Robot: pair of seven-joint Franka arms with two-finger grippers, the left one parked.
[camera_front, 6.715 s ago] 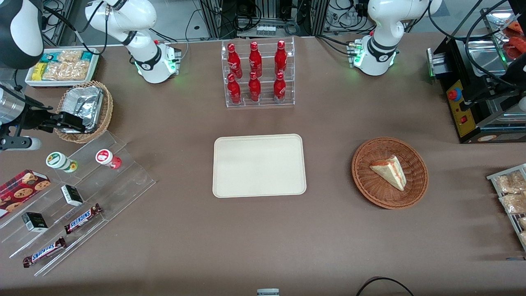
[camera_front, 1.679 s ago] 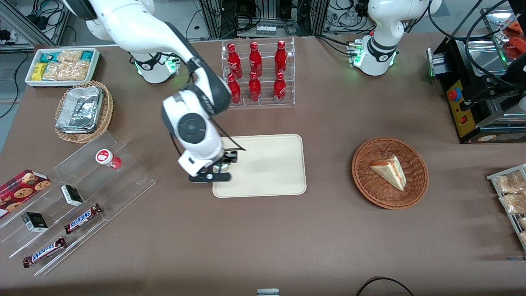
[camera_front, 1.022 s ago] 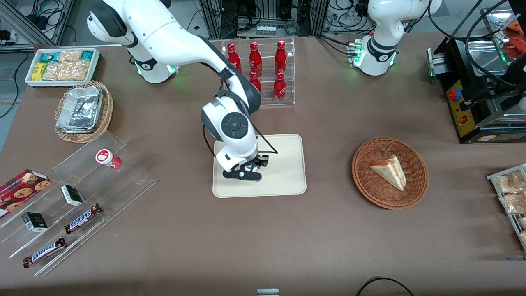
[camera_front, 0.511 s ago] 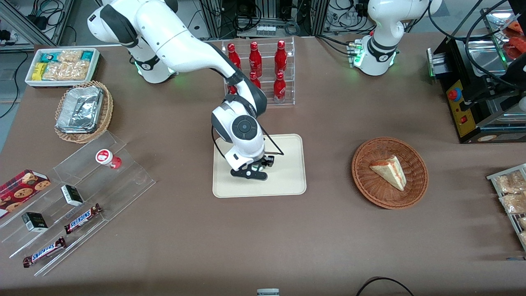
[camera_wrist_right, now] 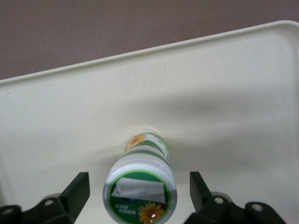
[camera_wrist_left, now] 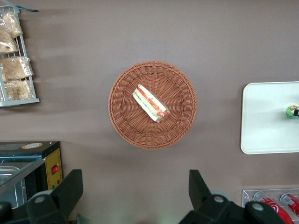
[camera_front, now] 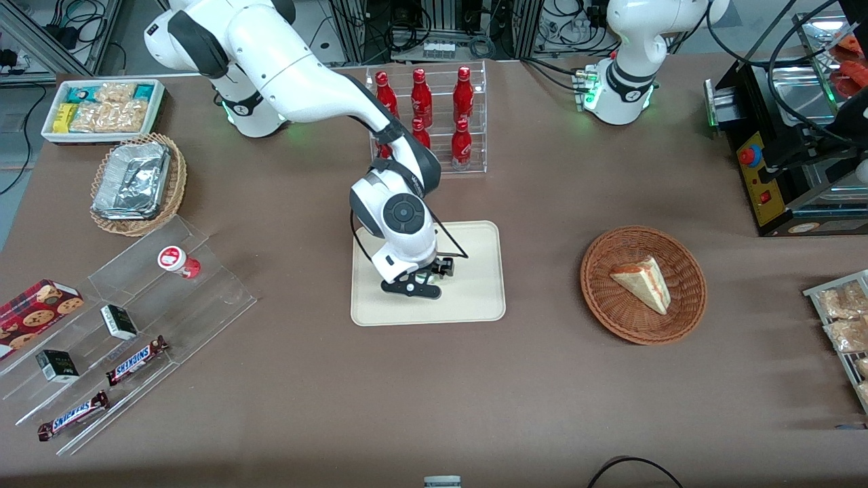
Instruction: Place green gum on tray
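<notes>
The green gum [camera_wrist_right: 140, 186], a small white bottle with a green-rimmed lid, stands upright on the cream tray [camera_wrist_right: 210, 93]. My right gripper [camera_wrist_right: 138, 191] is open around it, with a gap between the bottle and each of the fingers [camera_wrist_right: 77, 191]. In the front view the gripper [camera_front: 428, 274] hangs low over the middle of the tray [camera_front: 475, 298] and the wrist hides most of the gum [camera_front: 427, 276]. The left wrist view shows the gum [camera_wrist_left: 293, 112] on the tray [camera_wrist_left: 266, 121].
A red-lidded bottle [camera_front: 178, 261] sits on the acrylic stand [camera_front: 203, 298] toward the working arm's end, with snack bars and boxes. A rack of red bottles [camera_front: 427, 122] stands farther from the camera than the tray. A wicker basket [camera_front: 685, 312] holding a sandwich lies toward the parked arm's end.
My gripper carried the green gum from the acrylic stand to the middle of the tray. In the last half second it hardly moved, and its fingers now stand apart from the bottle.
</notes>
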